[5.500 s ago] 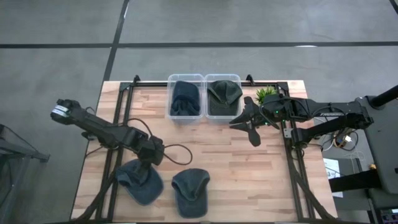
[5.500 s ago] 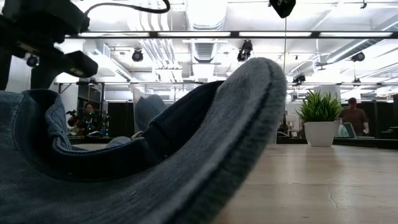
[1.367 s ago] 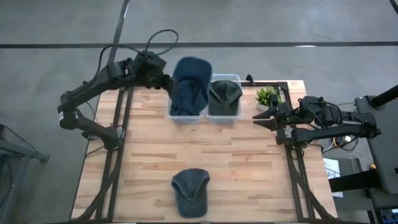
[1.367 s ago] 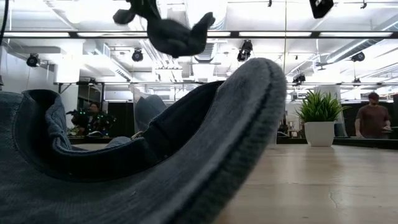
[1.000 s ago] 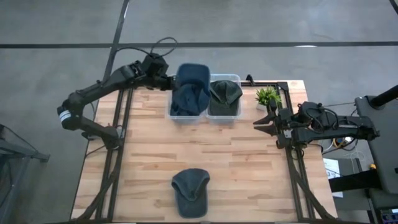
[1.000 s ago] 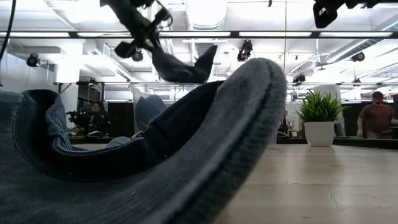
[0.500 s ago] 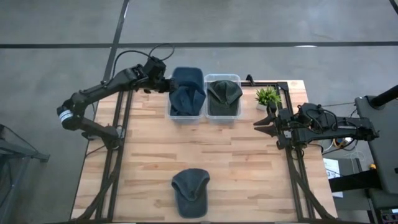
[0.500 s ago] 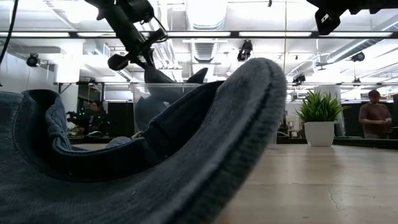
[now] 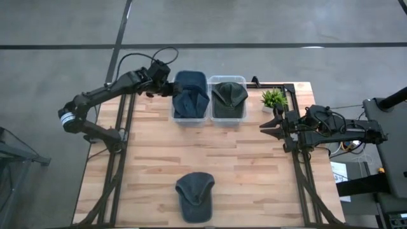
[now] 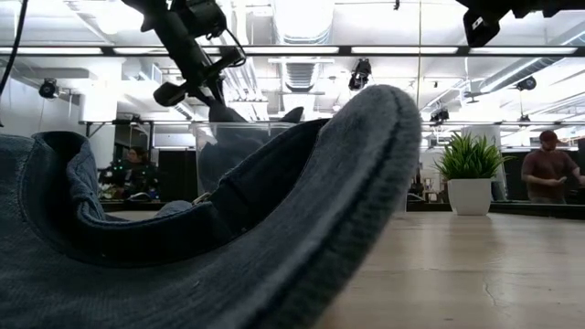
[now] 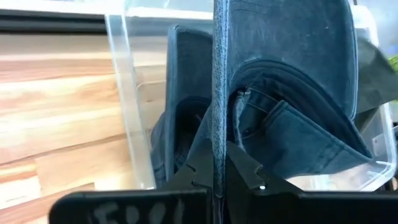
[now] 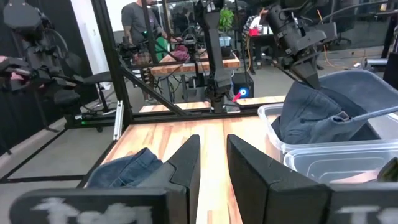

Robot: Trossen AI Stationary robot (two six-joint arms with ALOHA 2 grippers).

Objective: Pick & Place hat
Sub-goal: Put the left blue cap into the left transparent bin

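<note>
A blue denim cap [image 9: 192,89] sits in the left clear bin [image 9: 174,113] at the table's far edge, on top of another blue hat [image 11: 180,124]. My left gripper [image 9: 169,87] stands at the bin's left rim, shut on the cap. A second blue cap [image 9: 194,196] rests crown-up on the table near the front edge and fills the low view [image 10: 228,228]. My right gripper [image 9: 264,124] hovers open at the right of the table, touching nothing. My left gripper pinches the cap's brim [image 11: 216,134] between its two fingers, with the brim edge-on between them. The fingers reach in from the table's left, slanting down over the bin's rim. The cap's crown [image 11: 292,130] lies down inside the bin.
The right clear bin [image 9: 243,79] holds a dark green hat [image 9: 229,94]. A small potted plant [image 9: 273,98] stands to its right. Black frame rails run along both sides of the table. People show in the room beyond the table.
My left gripper has shut on the cap and moved up and over to the left bin. The cap, which lay on the table, has been carried into the bin and settled on the hat inside.
</note>
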